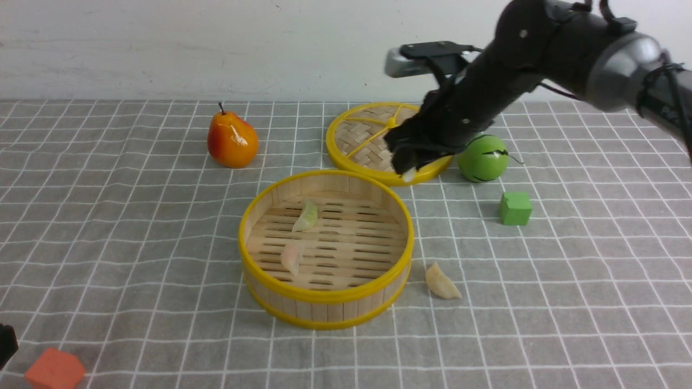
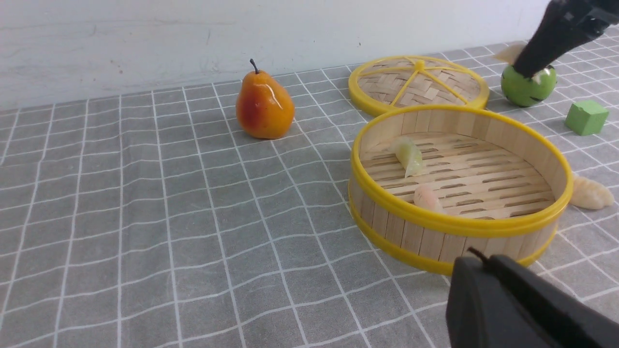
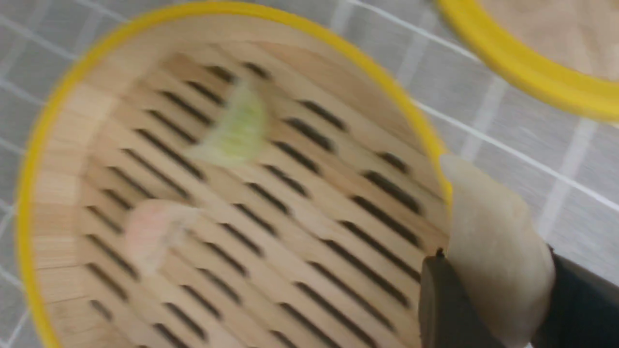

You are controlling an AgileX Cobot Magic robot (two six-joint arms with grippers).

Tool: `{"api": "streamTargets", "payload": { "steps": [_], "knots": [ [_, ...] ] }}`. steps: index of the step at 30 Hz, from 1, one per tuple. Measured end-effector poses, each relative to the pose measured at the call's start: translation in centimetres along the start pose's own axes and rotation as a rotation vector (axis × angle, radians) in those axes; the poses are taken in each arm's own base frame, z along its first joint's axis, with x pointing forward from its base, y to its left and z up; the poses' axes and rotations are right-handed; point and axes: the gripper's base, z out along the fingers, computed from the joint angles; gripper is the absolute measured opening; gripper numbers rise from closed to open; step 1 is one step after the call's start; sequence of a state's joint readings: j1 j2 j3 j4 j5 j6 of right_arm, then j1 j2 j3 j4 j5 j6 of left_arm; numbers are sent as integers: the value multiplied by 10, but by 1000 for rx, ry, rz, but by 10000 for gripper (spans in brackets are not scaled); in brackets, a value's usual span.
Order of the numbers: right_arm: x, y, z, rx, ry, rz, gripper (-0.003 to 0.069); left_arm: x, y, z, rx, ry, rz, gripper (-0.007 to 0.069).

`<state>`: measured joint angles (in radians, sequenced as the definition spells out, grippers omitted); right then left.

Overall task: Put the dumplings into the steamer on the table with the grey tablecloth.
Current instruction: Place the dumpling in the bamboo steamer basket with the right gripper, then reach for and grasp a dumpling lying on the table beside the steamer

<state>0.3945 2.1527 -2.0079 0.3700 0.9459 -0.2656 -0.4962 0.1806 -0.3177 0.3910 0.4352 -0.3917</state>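
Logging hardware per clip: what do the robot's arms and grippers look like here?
The right arm is glossy black tubing with a silver-grey joint, thin black cables and a grey wrist camera on a black bracket. The right gripper and left gripper are matte black.

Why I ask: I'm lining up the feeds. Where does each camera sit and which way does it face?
Front: between the arms, facing forward over the steamer; right arm and right gripper show.
Left wrist: low on the left arm, facing the steamer's side; left gripper shows.
Right wrist: above the steamer's rim, looking down; fingers pinching a white dumpling.
Shared: all show the green dumpling inside.
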Motion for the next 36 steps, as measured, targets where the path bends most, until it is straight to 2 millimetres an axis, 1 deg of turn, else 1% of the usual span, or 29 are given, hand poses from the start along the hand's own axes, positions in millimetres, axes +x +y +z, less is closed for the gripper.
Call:
{"api": "streamTargets", "payload": {
  "steps": [1, 2, 3, 4, 5, 7, 8, 9, 10, 11, 12, 14, 16, 18, 19, 20, 21, 22, 23, 24, 25, 26, 28, 30, 31, 33, 35, 36],
  "knots": [
    [1, 7, 7, -11, 4, -27, 227, 0, 0, 0, 0, 0, 0, -14],
    [4, 20, 23, -25, 16, -67, 227, 0, 0, 0, 0, 1, 0, -14],
    [7, 23, 33, -26, 30, -83, 227, 0, 0, 0, 0, 1, 0, -14],
    [9, 25, 38, -24, 37, -94, 227, 0, 0, 0, 0, 1, 0, -14],
    [15, 30, 57, -6, 65, -129, 227, 0, 0, 0, 0, 1, 0, -14],
    [25, 28, 78, 34, 109, -147, 236, 0, 0, 0, 0, 1, 0, -14],
    [27, 26, 83, 57, 119, -135, 258, 0, 0, 0, 0, 1, 0, -14],
    [27, 26, 83, 60, 119, -140, 263, 0, 0, 0, 0, 1, 0, -14],
    [28, 23, 85, 92, 118, -76, 332, 0, 0, 0, 0, 1, 0, -14],
    [27, 22, 84, 100, 115, -46, 380, 0, 0, 0, 0, 1, 0, -14],
    [27, 23, 82, 106, 112, -19, 410, 0, 0, 0, 0, 1, 0, -14],
    [24, 25, 72, 114, 119, 13, 505, 0, 0, 0, 0, 1, 0, -14],
    [22, 29, 54, 117, 152, 13, 573, 0, 0, 0, -1, 2, 0, -14],
    [17, 34, 29, 120, 181, -12, 616, 0, 0, 0, -1, 2, 0, -14],
    [13, 39, 5, 130, 190, -49, 630, 0, 0, 0, -1, 2, 0, -14],
    [13, 40, -5, 141, 209, -68, 632, 0, 0, 0, -1, 2, 0, -14],
    [11, 42, -21, 161, 214, -96, 631, 0, 0, 0, 0, 1, 0, -14],
    [10, 43, -29, 170, 208, -107, 630, 0, 0, 0, 0, 0, 0, -14],
    [8, 37, -47, 221, 202, -119, 615, -1, 0, 0, 3, -7, -7, -14],
    [8, 33, -52, 236, 200, -112, 606, -1, 0, 0, 4, -10, -10, -14],
    [10, 26, -57, 257, 203, -89, 590, -1, 0, 0, 5, -13, -15, -14],
    [14, 15, -57, 273, 218, -39, 568, -1, 0, 0, 6, -14, -19, -14],
    [30, -3, -48, 278, 278, 44, 528, -2, 0, 0, 5, -17, -18, -14],
    [53, -14, -31, 255, 373, 102, 484, -2, 0, 0, 4, -18, -17, -14],
    [65, -15, -22, 229, 423, 117, 461, -2, 0, 0, 4, -20, -16, -14],
    [80, -13, -9, 178, 478, 118, 432, -2, 0, 0, 1, -22, -9, -14],
    [91, -7, 5, 135, 472, 90, 391, -2, 0, 0, -2, -24, 0, -14],
    [93, -7, 9, 131, 463, 83, 382, -2, 0, 0, -3, -25, 2, -14]
  ]
}}
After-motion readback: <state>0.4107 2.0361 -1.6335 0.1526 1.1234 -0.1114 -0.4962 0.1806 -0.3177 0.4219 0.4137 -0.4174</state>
